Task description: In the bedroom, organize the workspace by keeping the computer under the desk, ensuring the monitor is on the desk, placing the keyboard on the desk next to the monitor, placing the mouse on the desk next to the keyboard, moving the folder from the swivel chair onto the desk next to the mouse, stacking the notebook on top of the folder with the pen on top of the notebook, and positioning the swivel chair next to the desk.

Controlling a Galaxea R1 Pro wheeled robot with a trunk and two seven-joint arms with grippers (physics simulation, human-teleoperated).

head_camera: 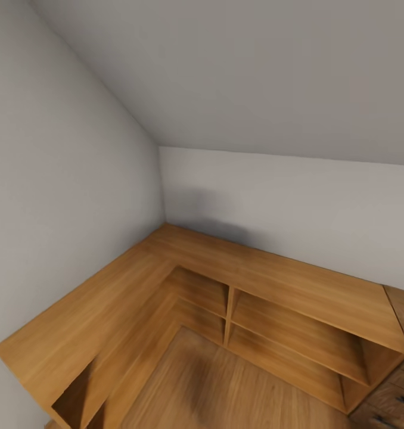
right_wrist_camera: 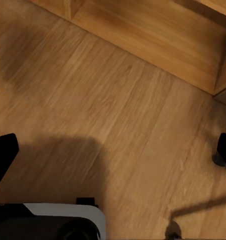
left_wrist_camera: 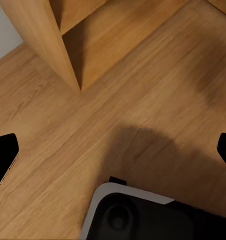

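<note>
1. An L-shaped oak shelf unit point(head_camera: 184, 268) is seen in the head view, fitted into the corner where two pale grey walls point(head_camera: 71, 179) meet under a sloped ceiling point(head_camera: 255, 71).
2. Open compartments are shown beneath its top, split by an upright divider point(head_camera: 229, 316) on the long run.
3. A drawer chest point(head_camera: 398, 387) in oak with dark bar handles is touched by the unit's right end, at the frame's lower right corner.
4. A wooden floor point(head_camera: 226, 387) is enclosed by the two runs of the unit, and a soft shadow is cast on it.
5. In the left wrist view, the left gripper point(left_wrist_camera: 118, 155) is held over the floor, with its two dark fingertips point(left_wrist_camera: 4, 155) set wide apart at the frame's sides and nothing between them.
6. An end panel point(left_wrist_camera: 40, 35) of the shelf unit and a grey-rimmed black part of the robot's base point(left_wrist_camera: 138, 215) are also shown there.
7. In the right wrist view, the right gripper point(right_wrist_camera: 118, 155) is likewise spread wide over bare floor, holding nothing.
8. The shelf unit's lower board point(right_wrist_camera: 158, 35) and small dark castors point(right_wrist_camera: 218, 159) are seen beyond it.
9. None of the task's things can be placed from these views.
</note>
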